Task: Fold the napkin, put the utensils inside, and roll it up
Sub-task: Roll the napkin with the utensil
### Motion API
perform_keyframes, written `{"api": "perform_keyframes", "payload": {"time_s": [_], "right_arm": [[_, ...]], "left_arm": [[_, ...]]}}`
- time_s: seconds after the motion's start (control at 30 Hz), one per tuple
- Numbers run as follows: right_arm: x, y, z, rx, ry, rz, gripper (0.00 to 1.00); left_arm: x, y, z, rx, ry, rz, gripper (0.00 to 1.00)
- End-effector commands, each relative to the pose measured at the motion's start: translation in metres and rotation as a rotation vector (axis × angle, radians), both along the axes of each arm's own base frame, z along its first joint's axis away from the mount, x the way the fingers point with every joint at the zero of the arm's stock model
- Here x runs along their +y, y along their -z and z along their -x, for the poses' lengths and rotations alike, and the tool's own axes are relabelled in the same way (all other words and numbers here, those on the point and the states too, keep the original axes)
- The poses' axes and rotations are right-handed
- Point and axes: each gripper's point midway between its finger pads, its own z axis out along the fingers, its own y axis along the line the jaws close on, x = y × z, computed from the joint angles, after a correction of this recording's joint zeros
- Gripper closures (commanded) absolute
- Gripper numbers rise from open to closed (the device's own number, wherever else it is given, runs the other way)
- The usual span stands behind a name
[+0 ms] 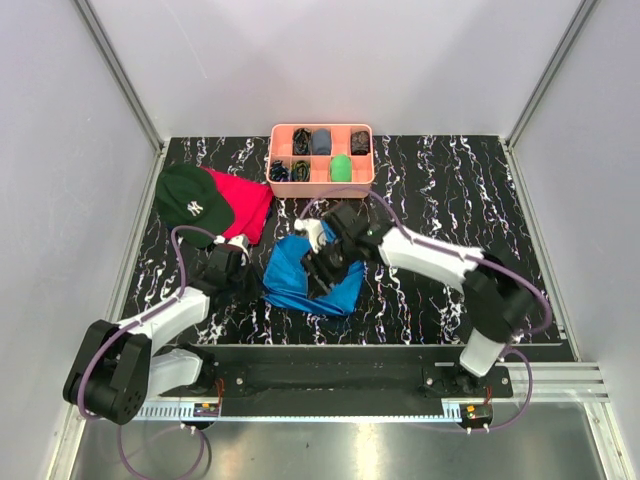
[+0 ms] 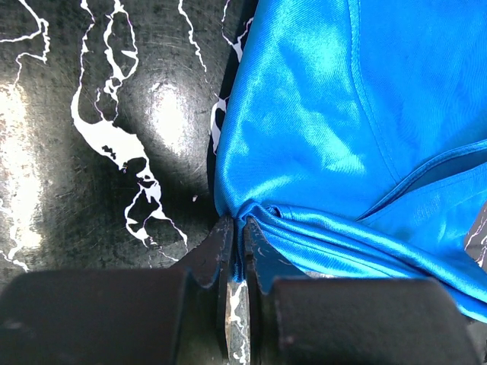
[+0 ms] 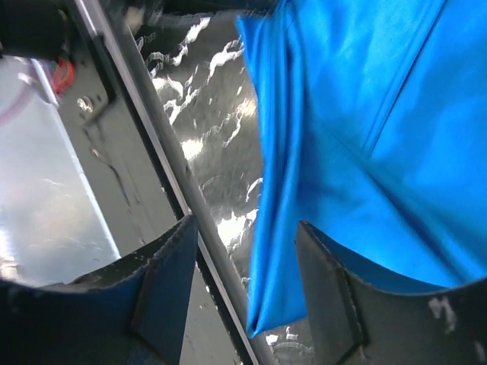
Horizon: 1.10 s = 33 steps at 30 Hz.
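The bright blue napkin (image 1: 300, 285) lies crumpled on the black marbled table, within the arms' reach. My left gripper (image 1: 250, 268) is at its left edge, shut on a pinched fold of the napkin (image 2: 319, 137); the cloth bunches into the closed jaws of that gripper (image 2: 237, 232). My right gripper (image 1: 323, 268) hovers over the napkin's middle. In the right wrist view it (image 3: 243, 285) is open, with a hanging fold of the napkin (image 3: 335, 152) between the fingers, close to the right finger (image 3: 327, 281). The utensils are not in view.
A pink compartment tray (image 1: 322, 129) with small dark items and a green one stands at the back. A dark green cap (image 1: 190, 195) lies on a red cloth (image 1: 248, 200) at the left. The table's front rail (image 3: 152, 160) runs along the near edge.
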Motion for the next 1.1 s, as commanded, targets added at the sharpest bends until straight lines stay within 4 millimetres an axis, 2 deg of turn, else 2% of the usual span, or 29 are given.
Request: {"api": "perform_keyframes", "payload": {"time_s": [0.0, 0.03, 0.23, 0.43, 0.53, 0.63, 0.7, 0.83, 0.93, 1.07], "right_arm": [[-0.006, -0.007, 0.000, -0.266, 0.096, 0.063, 0.35], [-0.012, 0.000, 0.006, -0.269, 0.103, 0.081, 0.34], [-0.020, -0.002, 0.023, -0.301, 0.119, 0.082, 0.31], [-0.022, 0.001, 0.021, -0.341, 0.126, 0.092, 0.30], [-0.020, 0.007, 0.024, -0.320, 0.103, 0.099, 0.35], [-0.019, 0.015, 0.030, -0.289, 0.080, 0.108, 0.44], [-0.018, 0.018, 0.033, -0.272, 0.075, 0.109, 0.54], [-0.021, 0.027, 0.033, -0.257, 0.088, 0.140, 0.66], [-0.020, 0.030, 0.034, -0.245, 0.086, 0.150, 0.65], [-0.019, 0.028, 0.034, -0.238, 0.080, 0.146, 0.55]], "left_arm": [[0.006, -0.001, -0.003, 0.006, -0.002, -0.042, 0.93], [0.005, -0.001, -0.003, 0.008, -0.001, -0.041, 0.93], [0.004, 0.000, -0.002, 0.015, 0.006, -0.038, 0.94], [0.005, 0.000, -0.002, 0.013, 0.005, -0.038, 0.96], [0.005, 0.000, -0.002, 0.013, 0.005, -0.038, 0.96], [0.004, -0.001, -0.002, 0.015, 0.006, -0.035, 0.96], [0.005, 0.000, -0.002, 0.015, 0.002, -0.040, 0.96], [0.005, 0.000, -0.002, 0.015, 0.002, -0.040, 0.97], [0.005, -0.001, -0.003, 0.010, 0.002, -0.039, 0.98], [0.005, 0.000, -0.002, 0.013, 0.000, -0.040, 0.98]]}}
